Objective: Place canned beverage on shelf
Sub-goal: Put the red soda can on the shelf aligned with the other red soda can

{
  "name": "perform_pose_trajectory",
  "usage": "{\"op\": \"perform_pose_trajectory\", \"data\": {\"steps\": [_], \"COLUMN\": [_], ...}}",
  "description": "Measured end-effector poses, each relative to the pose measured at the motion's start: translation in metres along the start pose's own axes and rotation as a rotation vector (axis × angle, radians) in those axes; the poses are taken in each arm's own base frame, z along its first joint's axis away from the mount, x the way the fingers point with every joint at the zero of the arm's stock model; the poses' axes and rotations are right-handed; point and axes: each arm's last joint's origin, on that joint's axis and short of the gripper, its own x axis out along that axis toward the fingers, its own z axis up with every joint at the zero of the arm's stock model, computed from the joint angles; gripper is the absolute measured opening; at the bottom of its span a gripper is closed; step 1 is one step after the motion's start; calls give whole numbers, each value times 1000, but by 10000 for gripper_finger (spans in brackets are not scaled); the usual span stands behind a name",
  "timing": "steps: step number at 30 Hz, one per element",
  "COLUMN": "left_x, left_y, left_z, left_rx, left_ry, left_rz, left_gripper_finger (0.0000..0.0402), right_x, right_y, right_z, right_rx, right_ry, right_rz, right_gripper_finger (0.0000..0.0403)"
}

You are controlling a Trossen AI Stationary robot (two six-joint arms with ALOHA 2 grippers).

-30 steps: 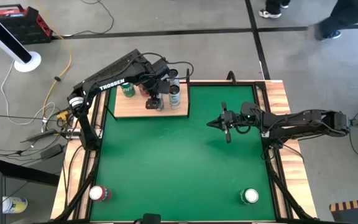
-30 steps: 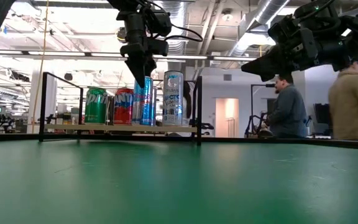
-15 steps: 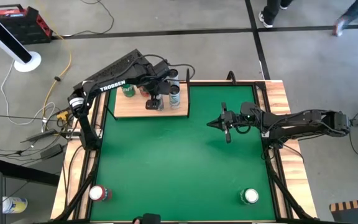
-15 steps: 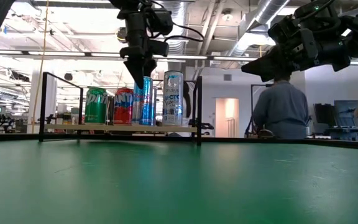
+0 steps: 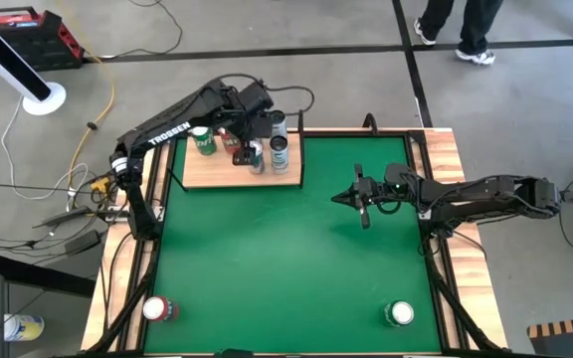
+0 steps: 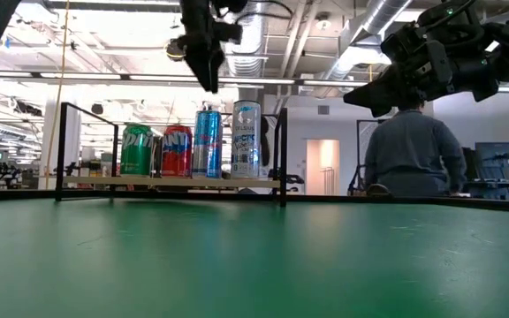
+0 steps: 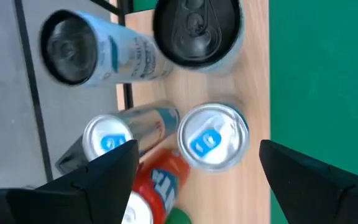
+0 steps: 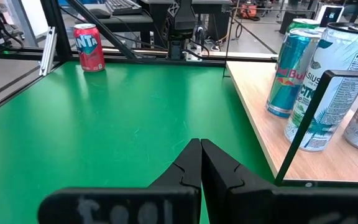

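A: We see the pale wooden shelf board with thin black posts in the upper left of the high view, and four cans stand on it in a row in the low view: a green can, a red can, a tall blue-and-silver can and a tall white-and-pale-blue can.

B: We agree. The left gripper hangs above the blue-and-silver can, clear of it, with its fingers spread wide and nothing between them (the left wrist view looks straight down on that can's top).

A: The right gripper sits right of centre over the green table, fingers pressed together, holding nothing.

B: We also spot a red can at the lower left and a green-rimmed can at the lower right.
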Motion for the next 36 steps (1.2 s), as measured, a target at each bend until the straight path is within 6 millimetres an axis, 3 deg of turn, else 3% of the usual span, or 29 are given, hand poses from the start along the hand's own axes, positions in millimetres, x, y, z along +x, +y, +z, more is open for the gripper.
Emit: {"op": "perform_pose_trajectory", "data": {"steps": [4,7,16,21,25,30,36], "left_x": [-25,-32,-1,-21,-48,-83,-102], "left_y": [1,0,-17,-22,-29,-65,-122], "left_z": [1,2,-6,-10,-16,-22,-59], "left_rx": [-54,-112,-253,-295,-334,-305,-270], "left_ry": [-40,-90,50,22,-34,-122,-265], "left_rz": [-51,-127,-208,-193,-179,-147,-79], "left_gripper_finger": [320,320,320,320,320,320,320], "right_x": [0,0,0,1,4,13,30], "right_y": [0,0,0,-1,2,16,52], "right_z": [0,0,0,6,15,32,61], "right_rx": [1,1,24,26,57,122,114], "right_ry": [4,4,1,-10,-31,48,152], "right_rz": [0,0,0,1,21,120,123], "right_gripper_finger": [27,27,27,27,27,27,25]}}
